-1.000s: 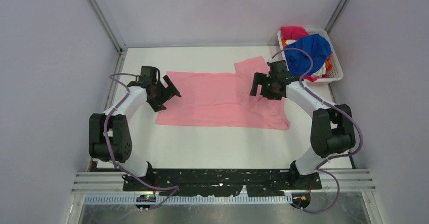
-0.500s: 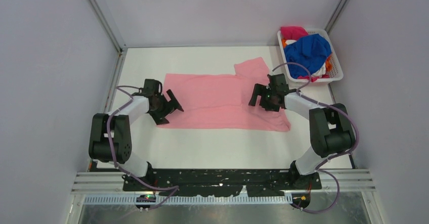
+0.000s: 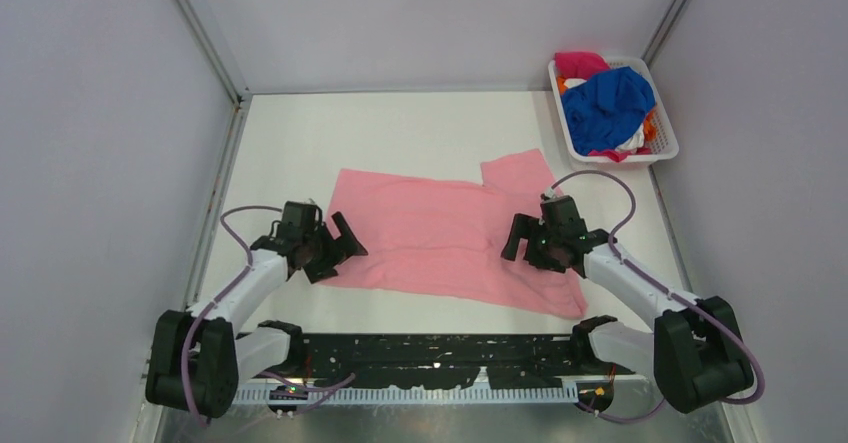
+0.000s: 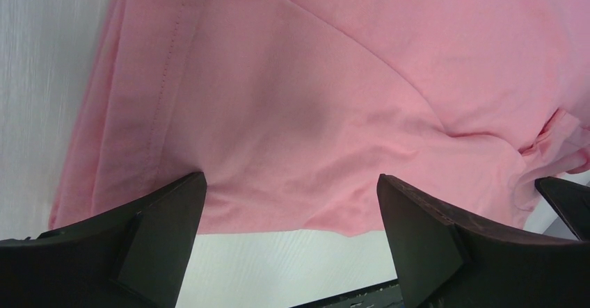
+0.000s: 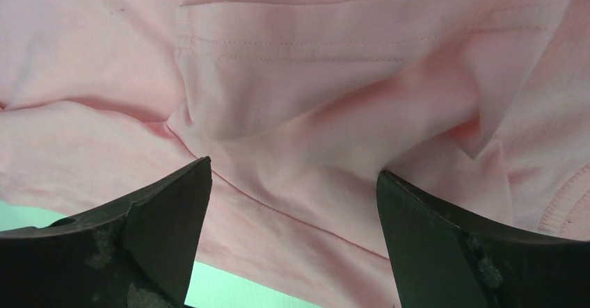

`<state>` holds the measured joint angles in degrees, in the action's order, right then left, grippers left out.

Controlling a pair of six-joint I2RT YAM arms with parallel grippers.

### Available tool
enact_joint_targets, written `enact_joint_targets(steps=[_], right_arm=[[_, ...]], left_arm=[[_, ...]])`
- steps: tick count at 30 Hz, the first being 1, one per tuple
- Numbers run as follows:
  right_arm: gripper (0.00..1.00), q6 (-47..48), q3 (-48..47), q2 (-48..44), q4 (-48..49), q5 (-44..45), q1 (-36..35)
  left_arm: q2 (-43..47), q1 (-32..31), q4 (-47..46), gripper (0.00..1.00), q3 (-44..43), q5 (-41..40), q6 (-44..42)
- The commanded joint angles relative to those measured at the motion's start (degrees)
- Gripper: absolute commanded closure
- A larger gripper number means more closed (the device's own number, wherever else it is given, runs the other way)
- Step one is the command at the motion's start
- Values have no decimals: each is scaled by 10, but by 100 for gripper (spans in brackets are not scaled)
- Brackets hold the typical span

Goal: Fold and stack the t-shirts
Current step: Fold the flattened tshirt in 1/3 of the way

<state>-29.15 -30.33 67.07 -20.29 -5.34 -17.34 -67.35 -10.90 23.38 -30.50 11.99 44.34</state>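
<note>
Pink shirt (image 3: pixel 440 238) is recorded lying spread flat on the table (image 3: pixel 400 133), toward its near half. A blue shirt (image 3: pixel 605 103), magenta shirt (image 3: pixel 580 63), orange shirt (image 3: pixel 652 123) and white shirt (image 3: pixel 630 143) are heaped in the basket (image 3: pixel 662 153) at the far right corner. Left gripper (image 3: pixel 335 251) is noted at the pink shirt's left near corner and right gripper (image 3: pixel 530 248) on its right part beside a stitched hem. Both are spread wide, tips set down on creased cloth, nothing pinched between them.
</note>
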Motion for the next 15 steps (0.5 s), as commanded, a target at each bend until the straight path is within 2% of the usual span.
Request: enact_joint_targets(steps=[1, 8, 15], right_arm=[[5, -31, 38, -49, -98, 29, -4], [5, -20, 30, -66, -95, 79, -5], [5, 3, 7, -49, -58, 93, -5]], left_arm=[[65, -11, 124, 0, 81, -35, 23], [188, -17, 146, 0, 140, 4, 50], [293, -20, 192, 0, 170, 16, 79]])
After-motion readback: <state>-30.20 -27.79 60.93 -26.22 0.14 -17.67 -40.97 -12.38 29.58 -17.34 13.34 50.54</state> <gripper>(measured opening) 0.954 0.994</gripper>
